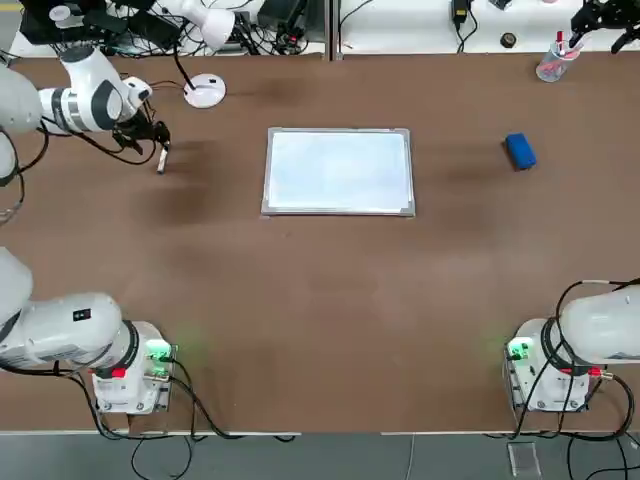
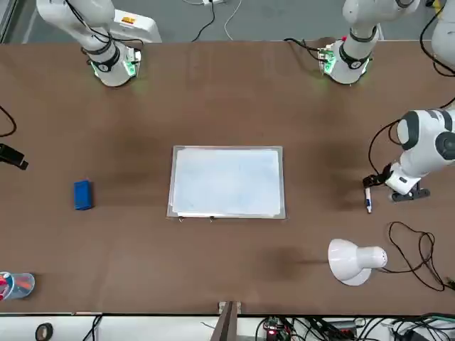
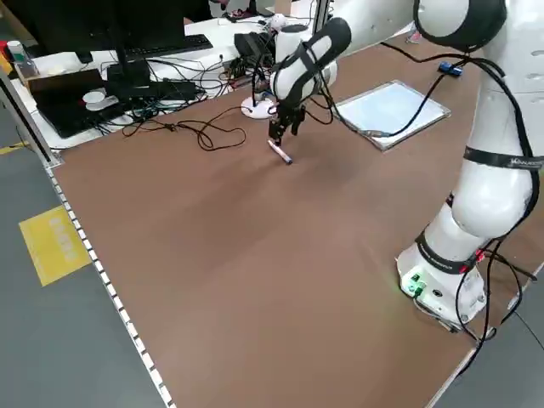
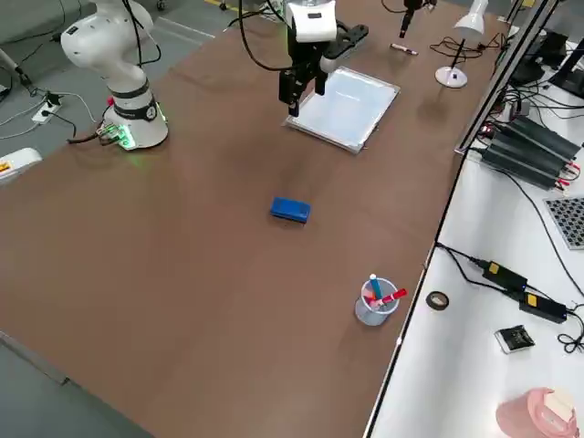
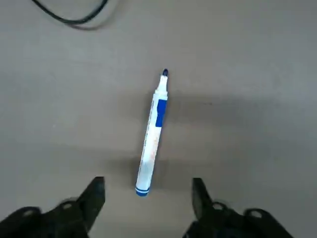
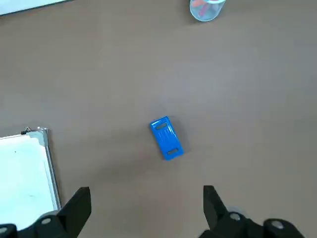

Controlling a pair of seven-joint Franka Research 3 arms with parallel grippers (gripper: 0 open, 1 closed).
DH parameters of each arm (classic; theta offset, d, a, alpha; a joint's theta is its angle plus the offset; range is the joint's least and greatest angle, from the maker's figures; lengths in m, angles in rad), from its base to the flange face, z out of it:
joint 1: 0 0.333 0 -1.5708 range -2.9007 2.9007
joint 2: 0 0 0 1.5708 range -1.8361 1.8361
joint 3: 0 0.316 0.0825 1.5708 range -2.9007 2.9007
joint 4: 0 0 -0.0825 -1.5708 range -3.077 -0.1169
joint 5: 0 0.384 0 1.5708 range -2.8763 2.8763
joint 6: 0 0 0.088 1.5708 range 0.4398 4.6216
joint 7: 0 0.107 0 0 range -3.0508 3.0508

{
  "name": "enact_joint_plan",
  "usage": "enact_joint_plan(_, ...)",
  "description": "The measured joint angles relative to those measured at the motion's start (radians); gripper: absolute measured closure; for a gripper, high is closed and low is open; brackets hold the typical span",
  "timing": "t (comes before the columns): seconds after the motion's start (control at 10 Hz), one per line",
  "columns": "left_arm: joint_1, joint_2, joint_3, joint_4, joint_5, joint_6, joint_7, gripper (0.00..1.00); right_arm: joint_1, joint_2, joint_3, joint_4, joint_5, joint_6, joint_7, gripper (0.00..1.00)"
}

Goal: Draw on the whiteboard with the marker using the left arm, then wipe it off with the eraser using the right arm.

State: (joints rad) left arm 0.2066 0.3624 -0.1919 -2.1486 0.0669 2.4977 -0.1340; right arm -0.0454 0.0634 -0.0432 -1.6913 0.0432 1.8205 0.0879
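Left gripper (image 5: 148, 179): fingers spread, nothing pinched, over the marker (image 5: 152, 134), which lies on the table between the finger lines. Clock read in top view, whiteboard (image 1: 338, 173) as centre, 12 away from the arm bases: gripper and marker both about 9 o'clock, well apart from the board. Whiteboard lies flat.

Black cable (image 5: 74, 21) on the table near the marker's tip end; white lamp (image 1: 204, 91) about 10. Eraser (image 1: 520, 151) about 3, untouched. Clear cup (image 1: 557, 62) with pens about 2. Right gripper (image 6: 147, 187) parked in the top right corner of top view, fingers wide, empty.

Step, judged: lining up to grasp marker.

Risks: marker is slim and round-looking, so an off-centre close could roll it or pinch one end; grip too near the tail and it may swivel once the tip presses the board. Jaws a bit high would close on nothing, too low would scrape the table. Drifting toward the cable could snag it. The tip is uncapped. Later, hard pressing could slide the whiteboard.
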Motion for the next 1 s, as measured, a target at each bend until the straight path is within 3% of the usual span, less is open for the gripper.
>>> enact_joint_plan(0.3,0.017,0.029,0.000,0.000,0.083,0.032,-0.001,0.25,0.000,0.000,0.000,0.000,0.000,0.000,0.002,0.00)
enact_joint_plan(1.0,0.027,0.075,-0.011,0.000,0.098,0.056,0.002,0.32,0.000,0.000,-0.001,0.000,-0.004,0.000,0.005,0.00)
